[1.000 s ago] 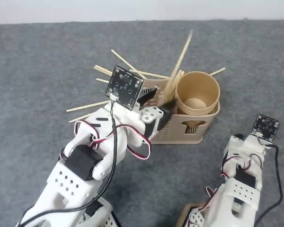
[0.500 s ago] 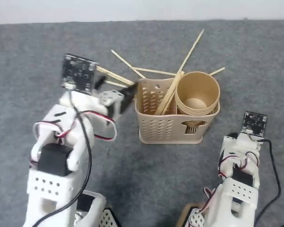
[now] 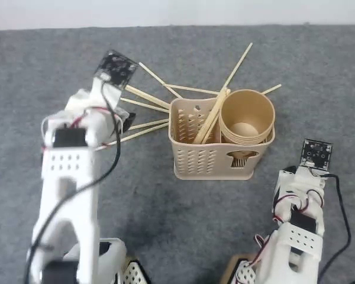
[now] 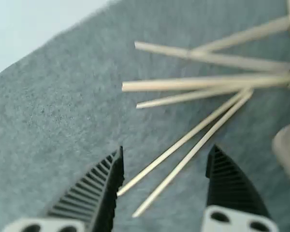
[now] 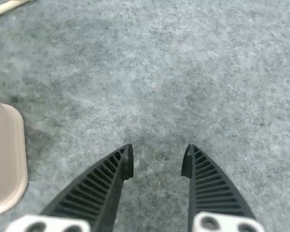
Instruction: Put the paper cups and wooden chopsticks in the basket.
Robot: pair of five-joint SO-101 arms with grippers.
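Observation:
A beige basket point(image 3: 210, 155) stands mid-carpet with stacked paper cups point(image 3: 247, 115) in its right half and a few wooden chopsticks point(image 3: 215, 113) leaning in the left half. Several loose chopsticks point(image 3: 143, 100) lie fanned on the carpet just left of it. My left arm point(image 3: 83, 127) stands over them. Its gripper point(image 4: 166, 154) is open, well above the carpet, with two thin chopsticks point(image 4: 193, 140) running between its fingers and more chopsticks point(image 4: 208, 83) beyond. My right gripper point(image 5: 157, 162) is open over bare carpet, right of the basket's corner point(image 5: 5, 164).
Grey carpet point(image 3: 296, 65) covers the whole table. The right arm point(image 3: 305, 198) sits at the front right, close to the basket. One chopstick tip point(image 3: 272, 89) pokes out behind the cups.
My left arm has swung from above the basket to the left, over the loose chopsticks. A long chopstick now leans in the basket. The right arm shifted slightly, then stayed.

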